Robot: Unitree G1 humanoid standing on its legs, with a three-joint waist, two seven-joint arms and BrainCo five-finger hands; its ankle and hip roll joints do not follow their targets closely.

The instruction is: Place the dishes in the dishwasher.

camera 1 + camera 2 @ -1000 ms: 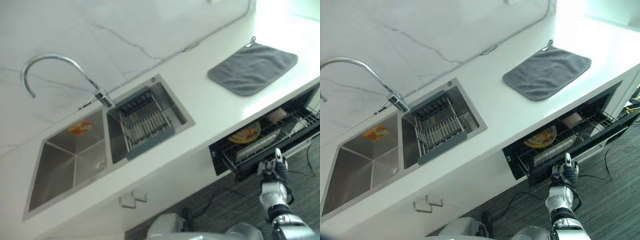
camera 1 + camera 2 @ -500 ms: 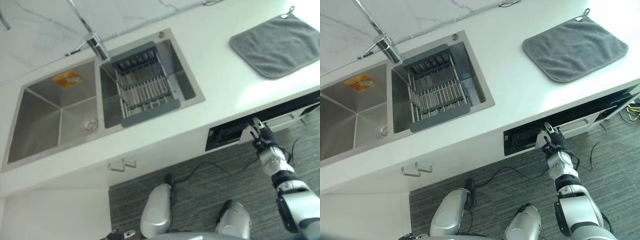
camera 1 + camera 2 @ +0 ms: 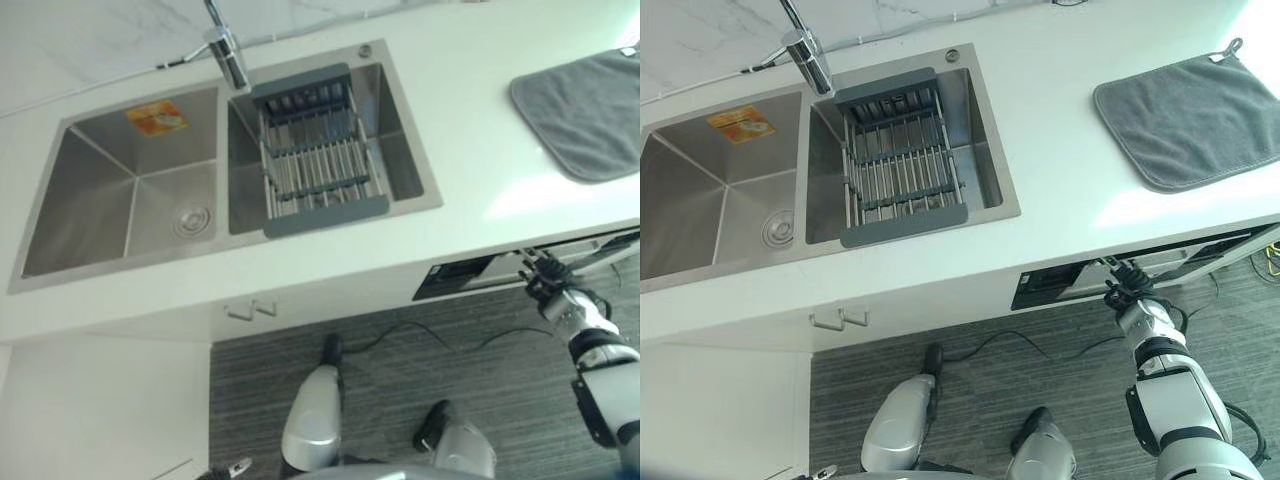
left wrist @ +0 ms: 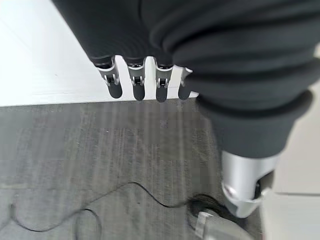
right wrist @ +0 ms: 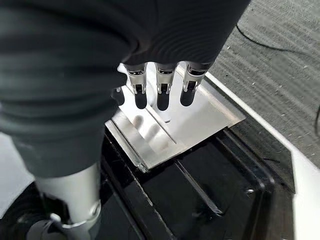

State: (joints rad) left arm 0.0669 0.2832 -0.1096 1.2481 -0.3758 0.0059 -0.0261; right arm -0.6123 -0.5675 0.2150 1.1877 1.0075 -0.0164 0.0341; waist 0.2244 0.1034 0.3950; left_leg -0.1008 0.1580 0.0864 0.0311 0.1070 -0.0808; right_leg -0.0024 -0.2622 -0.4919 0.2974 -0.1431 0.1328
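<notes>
The dishwasher drawer (image 3: 468,278) sits under the white counter, pushed in to a narrow dark slot (image 3: 1060,288); no dishes are visible. My right hand (image 3: 548,275) is at the drawer's front, at the slot. In the right wrist view its straight fingers (image 5: 161,95) rest against a shiny metal panel (image 5: 172,127) beside the black drawer interior (image 5: 200,185). The hand is open and holds nothing. My left hand (image 4: 135,82) hangs over the grey carpet with straight fingers, open and empty.
A double steel sink (image 3: 130,190) is set in the counter, with a grey drying rack (image 3: 320,165) over its right basin and a tap (image 3: 228,50) behind. A grey cloth (image 3: 1195,120) lies at the counter's right. A cupboard handle (image 3: 250,310) juts out below the sink.
The camera has tipped down and shifted. The drawer, pulled out with a plate and rack showing a second ago, is now pushed almost fully in, and my right hand followed it toward the counter.
</notes>
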